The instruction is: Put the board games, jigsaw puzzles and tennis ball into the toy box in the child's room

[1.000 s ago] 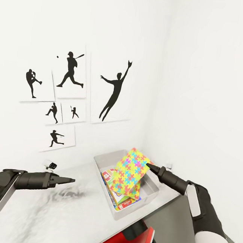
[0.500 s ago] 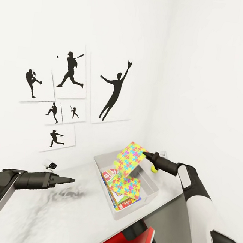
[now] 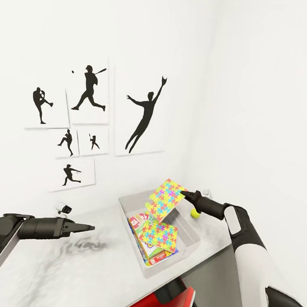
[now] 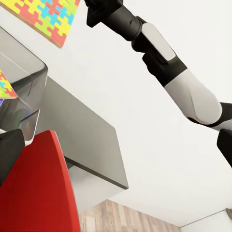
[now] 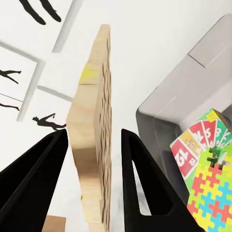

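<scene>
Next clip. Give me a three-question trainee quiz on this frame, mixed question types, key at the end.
1. True or false: the right gripper holds a jigsaw puzzle tilted above the toy box.
2. Multiple choice: where is the tennis ball? A) inside the toy box; B) on the table beside the toy box, below the right arm; C) in the left gripper.
3. Short answer: what already lies on top of the pile in the toy box?

Key
1. True; the right wrist view shows its edge between the jaws.
2. B.
3. The other jigsaw puzzle, lying over printed board games.
</scene>
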